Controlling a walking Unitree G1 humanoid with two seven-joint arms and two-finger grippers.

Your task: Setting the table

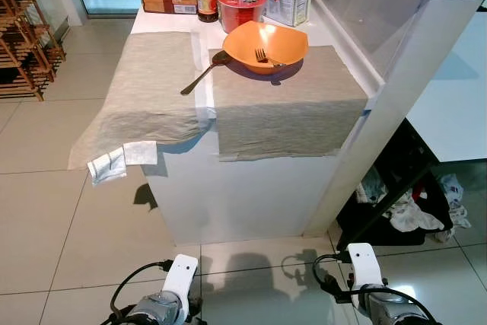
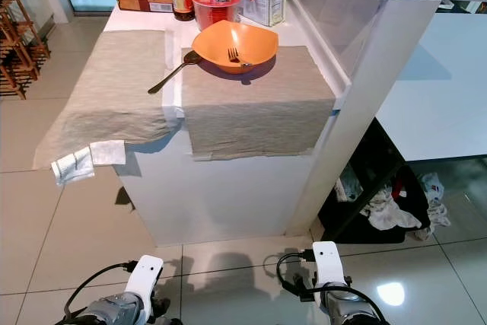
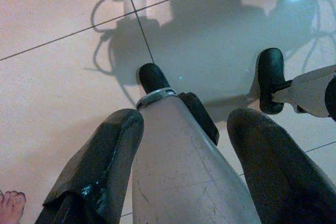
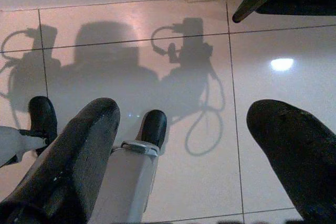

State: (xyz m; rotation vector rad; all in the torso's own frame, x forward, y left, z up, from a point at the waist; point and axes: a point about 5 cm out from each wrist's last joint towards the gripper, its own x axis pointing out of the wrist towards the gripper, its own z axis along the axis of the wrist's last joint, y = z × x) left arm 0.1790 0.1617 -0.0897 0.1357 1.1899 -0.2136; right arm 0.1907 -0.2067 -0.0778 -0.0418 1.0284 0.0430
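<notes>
A: Nearest?
B: Both arms hang idle over the floor tiles; left gripper (image 3: 184, 145) and right gripper (image 4: 184, 145) each spread wide, holding nothing.
A: The setting?
B: At twelve o'clock, orange bowl (image 1: 265, 45) with fork (image 1: 263, 55) on the right placemat (image 1: 285, 104); spoon (image 1: 204, 71) at its nine. Left placemat (image 1: 144, 93) bare — half done, I'd judge.

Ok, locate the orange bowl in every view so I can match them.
Left eye view: orange bowl at top centre, on the right placemat.
Right eye view: top centre, slightly further left.
Wrist views: floor tiles, not the counter.
Shared landmark: the fork inside the bowl.
</notes>
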